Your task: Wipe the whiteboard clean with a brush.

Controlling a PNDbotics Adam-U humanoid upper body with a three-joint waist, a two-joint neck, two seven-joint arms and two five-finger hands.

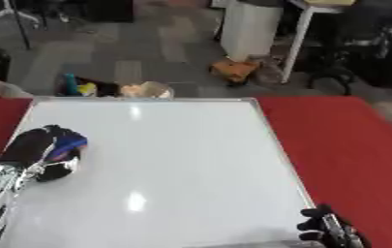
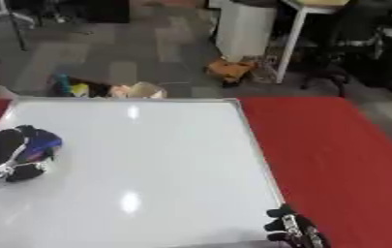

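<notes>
Seen first through the left eye view, a whiteboard (image 1: pixel 165 164) is laid flat on a red table (image 1: pixel 343 145), and its white surface takes up most of the picture, with two bright glints of light reflected on it. No marks can be made out on the board. At the board's left side the left hand (image 1: pixel 42 152) is found, black with a silver wrist, its fingers curled round a blue brush (image 1: pixel 67 145); the brush is pressed down onto the board near the left edge. At the lower right corner of the board the right hand (image 1: pixel 330 230) is seen only in part, its dark fingers bent at the board's frame; whether anything is grasped by it cannot be told. Beyond the table's far edge a few coloured objects (image 1: pixel 118 88) are lying on the grey floor, and a white cabinet (image 1: pixel 251 26) is standing further back.

Next, in the right eye view, the same arrangement is shown slightly shifted. The left hand is cut by the left border, and the blue of the brush is visible under its curled fingers, resting on the board. The right hand is again shown low at the board's lower right corner, beside the red cloth, its state not being clear.
</notes>
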